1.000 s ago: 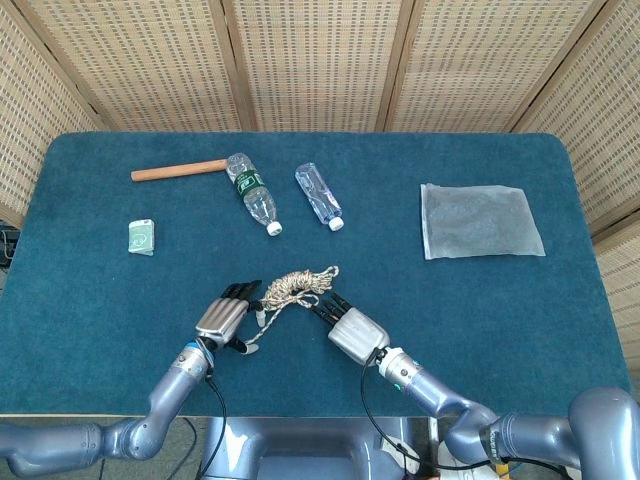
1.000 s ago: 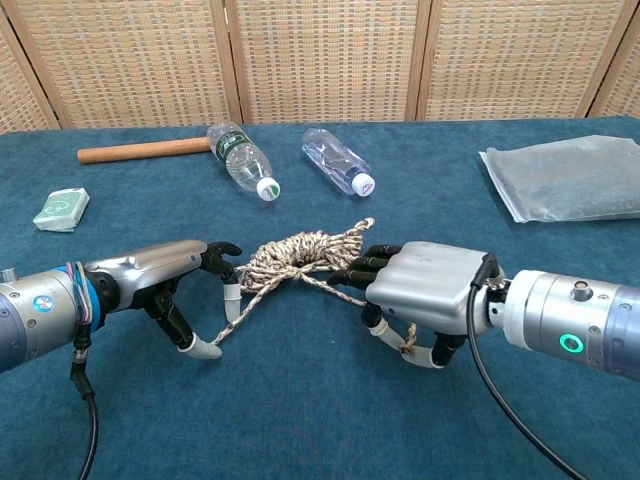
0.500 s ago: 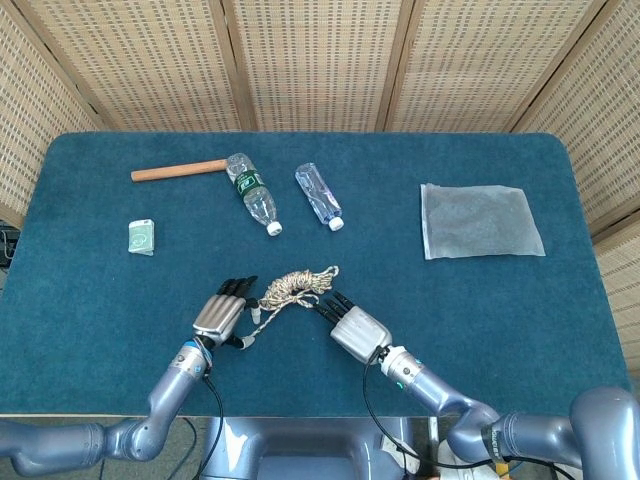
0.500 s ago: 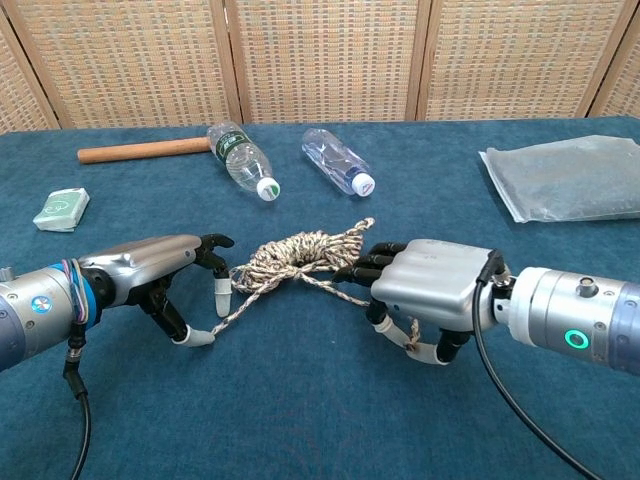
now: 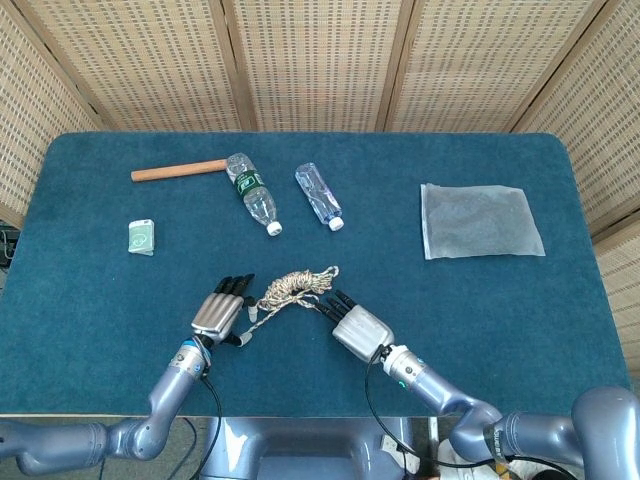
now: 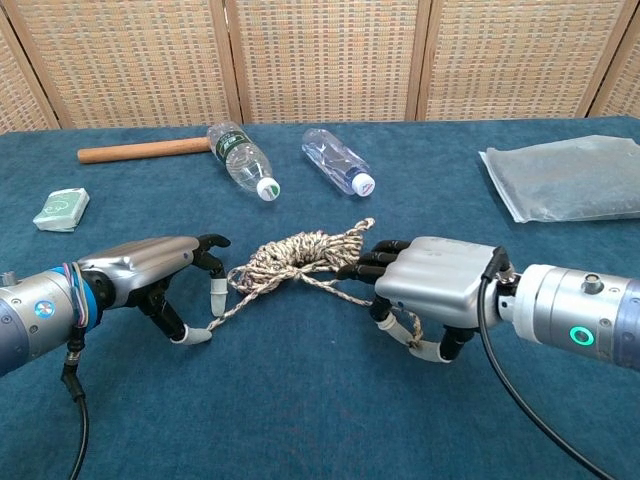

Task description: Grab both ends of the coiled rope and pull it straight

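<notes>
Hands are at opposite rope ends: left hand [image 6: 150, 270] still open around one tail, right hand [image 6: 430, 290] closing around the other. Coiled rope [image 6: 300, 255] is lying bunched between them, toward 6 o'clock on the blue worktop [image 5: 480, 320]. Pulling it straight probably calls for drawing outward evenly, toward 9 and 3 o'clock, once both ends are pinched.
</notes>
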Controlling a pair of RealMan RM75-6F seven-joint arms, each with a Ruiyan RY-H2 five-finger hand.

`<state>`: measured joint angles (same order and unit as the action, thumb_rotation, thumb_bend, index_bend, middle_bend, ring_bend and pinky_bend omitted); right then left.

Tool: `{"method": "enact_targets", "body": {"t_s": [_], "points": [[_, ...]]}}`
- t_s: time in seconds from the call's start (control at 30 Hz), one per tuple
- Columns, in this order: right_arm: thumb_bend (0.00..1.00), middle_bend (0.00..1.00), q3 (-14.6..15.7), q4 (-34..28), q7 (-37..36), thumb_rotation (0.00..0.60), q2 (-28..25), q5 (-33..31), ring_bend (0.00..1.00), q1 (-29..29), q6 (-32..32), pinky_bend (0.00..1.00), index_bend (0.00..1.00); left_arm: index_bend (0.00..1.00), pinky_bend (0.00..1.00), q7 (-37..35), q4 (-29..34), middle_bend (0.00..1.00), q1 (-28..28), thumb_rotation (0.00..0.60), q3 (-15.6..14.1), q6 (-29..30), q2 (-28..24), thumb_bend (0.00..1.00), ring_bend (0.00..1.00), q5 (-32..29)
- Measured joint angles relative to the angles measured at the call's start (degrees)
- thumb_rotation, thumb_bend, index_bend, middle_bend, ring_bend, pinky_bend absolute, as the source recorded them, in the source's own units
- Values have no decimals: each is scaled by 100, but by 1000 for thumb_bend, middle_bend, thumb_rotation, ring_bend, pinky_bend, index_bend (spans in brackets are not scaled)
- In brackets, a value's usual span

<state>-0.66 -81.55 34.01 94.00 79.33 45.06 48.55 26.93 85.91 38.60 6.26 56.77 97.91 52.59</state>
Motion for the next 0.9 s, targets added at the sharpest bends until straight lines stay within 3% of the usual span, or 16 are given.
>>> {"method": "enact_targets", "body": {"t_s": [0.67,0.9], "points": [[586,0,12,16,-46,600,5,18,0,0,15,0,643,561,0,-28,-125,0,-19,600,-8,65,131,371,0,100],[586,0,15,30,-61,600,8,25,0,0,16,0,643,639,0,10,-140,0,-35,600,-2,162,159,420,0,171]]}}
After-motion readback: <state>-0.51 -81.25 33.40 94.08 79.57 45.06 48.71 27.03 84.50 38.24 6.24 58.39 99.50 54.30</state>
